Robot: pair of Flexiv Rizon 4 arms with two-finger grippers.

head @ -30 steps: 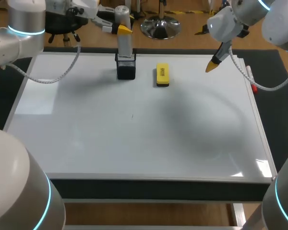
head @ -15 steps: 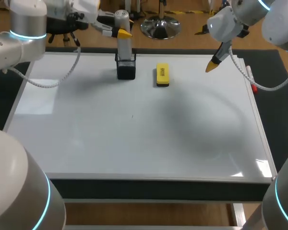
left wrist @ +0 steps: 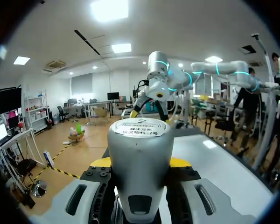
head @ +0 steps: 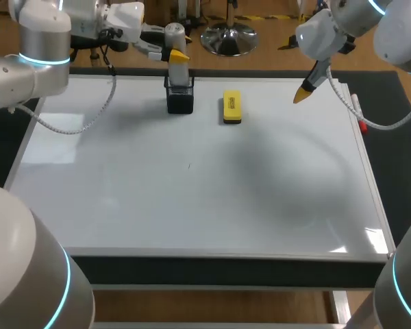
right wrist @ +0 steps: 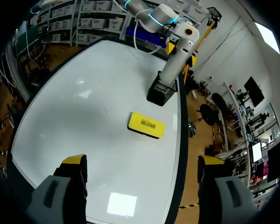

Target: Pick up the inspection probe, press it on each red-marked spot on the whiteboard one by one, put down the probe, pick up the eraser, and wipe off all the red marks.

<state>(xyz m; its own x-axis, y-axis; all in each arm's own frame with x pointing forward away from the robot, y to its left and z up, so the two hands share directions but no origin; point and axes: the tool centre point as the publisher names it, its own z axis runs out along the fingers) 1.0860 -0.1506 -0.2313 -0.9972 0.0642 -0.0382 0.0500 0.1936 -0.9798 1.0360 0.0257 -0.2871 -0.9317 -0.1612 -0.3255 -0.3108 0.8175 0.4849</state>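
The inspection probe (head: 177, 58), a grey cylinder with a round white-labelled top, stands with its lower end inside the black mesh holder (head: 180, 98) at the whiteboard's far edge. My left gripper (head: 171, 53) is shut on its upper part. In the left wrist view the probe (left wrist: 139, 156) fills the gap between the fingers. The yellow eraser (head: 231, 107) lies flat just right of the holder. My right gripper (head: 303, 91) hangs open above the board's far right. From there it looks down on the eraser (right wrist: 146, 125), the holder (right wrist: 161, 91) and the probe (right wrist: 178, 55).
The whiteboard (head: 192, 205) covers most of the table and shows only a tiny dark speck (head: 189, 165); I see no red marks on it. A marker pen (head: 357, 110) lies along its right edge.
My left arm has lowered its wrist and the probe has sunk a little lower into the holder. The right arm has kept still.
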